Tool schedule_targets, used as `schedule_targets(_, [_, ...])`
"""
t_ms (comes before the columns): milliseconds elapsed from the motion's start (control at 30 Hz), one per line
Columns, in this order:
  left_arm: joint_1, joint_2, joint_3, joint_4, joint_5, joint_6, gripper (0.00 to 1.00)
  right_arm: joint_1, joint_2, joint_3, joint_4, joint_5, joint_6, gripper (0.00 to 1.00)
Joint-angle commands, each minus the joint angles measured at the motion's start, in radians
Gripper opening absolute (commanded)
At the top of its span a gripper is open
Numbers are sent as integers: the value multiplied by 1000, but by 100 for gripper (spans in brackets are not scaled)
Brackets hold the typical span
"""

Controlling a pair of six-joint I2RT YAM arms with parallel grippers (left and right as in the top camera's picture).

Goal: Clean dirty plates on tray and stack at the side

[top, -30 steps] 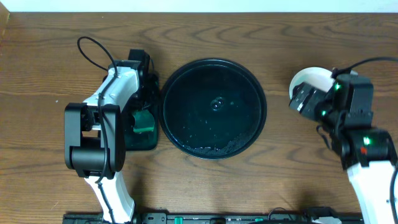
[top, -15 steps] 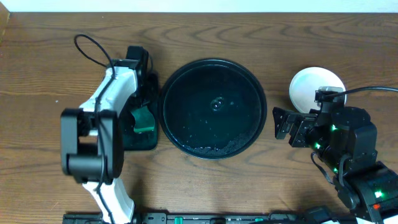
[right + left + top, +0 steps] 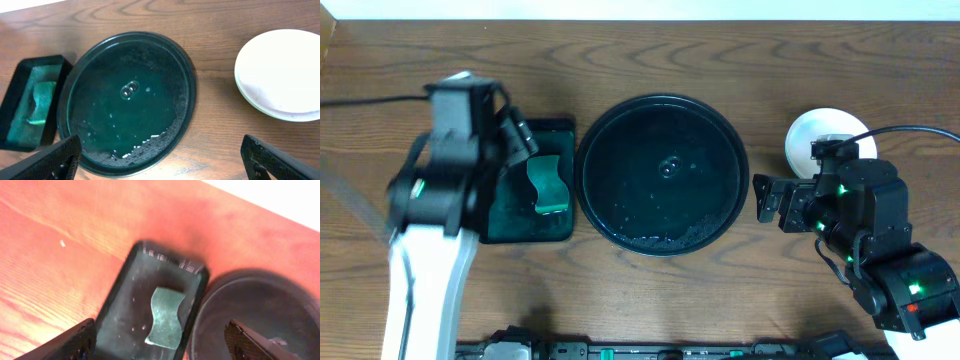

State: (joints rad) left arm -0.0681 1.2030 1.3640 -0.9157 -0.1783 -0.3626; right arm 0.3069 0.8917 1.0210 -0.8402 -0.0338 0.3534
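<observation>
The round black tray (image 3: 582, 170) sits mid-table with no plates on it, only teal wash water and foam; it also shows in the left wrist view (image 3: 260, 305) and the right wrist view (image 3: 189, 100). White plates (image 3: 817, 133) lie stacked on the bare wood to the tray's right, partly hidden by my right arm; they look clean in the right wrist view (image 3: 282, 75). My left gripper (image 3: 517, 138) is open and empty, raised above the sponge tray (image 3: 162, 341). My right gripper (image 3: 767, 200) is open and empty (image 3: 160, 160), between the tray and the plates.
A rectangular dark-green tray (image 3: 505, 215) with a teal sponge (image 3: 548, 185) stands just left of the black tray; both show in the left wrist view (image 3: 125, 305) (image 3: 165, 317). A cable runs from the right arm over the plates.
My left arm has lifted off the sponge tray and swung left, leaving the sponge there. My right arm has drawn back from the plates toward the front, open.
</observation>
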Motion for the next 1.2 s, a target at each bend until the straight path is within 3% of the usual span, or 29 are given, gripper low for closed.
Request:
schedule_targets(0, [3, -171, 16, -8, 61, 105, 82, 16, 3, 6, -1, -1, -56, 99])
schedule_targets(167, [3, -387, 15, -62, 126, 130, 82, 16, 3, 6, -1, 7, -56, 99])
schedule_targets(333, [3, -491, 14, -105, 126, 130, 82, 16, 3, 6, -2, 6, -56, 99])
schedule_targets(1167, [3, -504, 14, -158, 126, 130, 82, 16, 3, 6, -24, 6, -55, 99])
